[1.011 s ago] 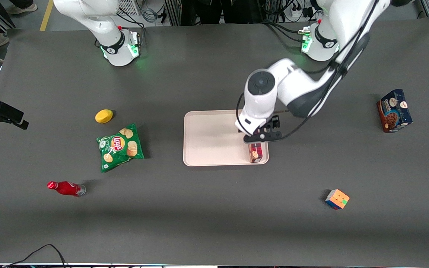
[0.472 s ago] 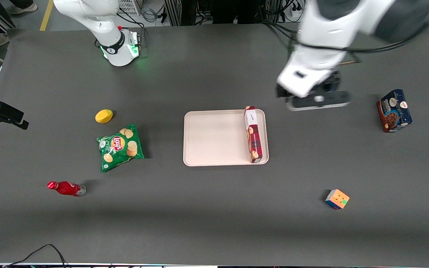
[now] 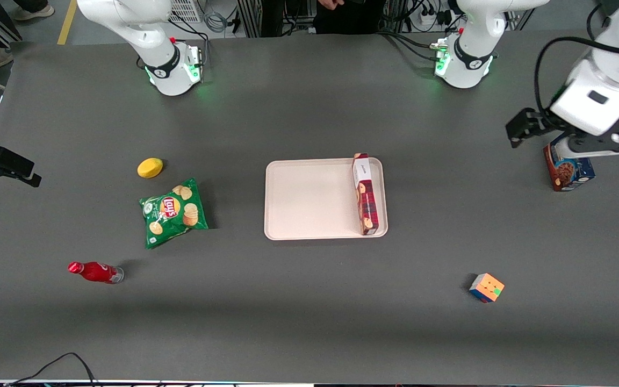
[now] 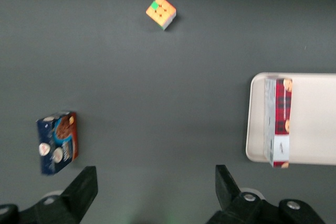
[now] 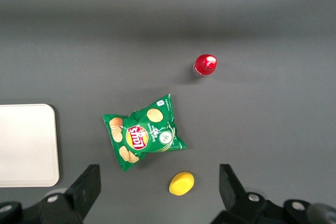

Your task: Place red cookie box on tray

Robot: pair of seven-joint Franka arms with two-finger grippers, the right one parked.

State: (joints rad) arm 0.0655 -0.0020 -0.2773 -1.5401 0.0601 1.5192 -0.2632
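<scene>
The red cookie box [image 3: 366, 194] lies flat on the tray [image 3: 309, 199], along the tray's edge toward the working arm's end, its white label end farther from the front camera. Nothing touches it, and the rest of the tray is bare.

The claw [image 4: 155, 195] hangs above the tabletop [image 3: 309, 301] toward the working arm's end, well apart from the tray, with its fingers [image 4: 84, 190] spread wide and holding nothing. In the front view the arm's wrist partly covers a dark-blue cookie box [image 3: 570, 171] standing there; whether the claw is directly over that box or just beside it is hard to judge.

A colour puzzle cube [image 3: 486, 287] sits nearer the front camera than the tray. Toward the parked arm's end are a green chip bag [image 3: 173, 212], a yellow lemon-like object [image 3: 150, 167] and a red bottle [image 3: 95, 272] standing upright, all well apart from the tray.
</scene>
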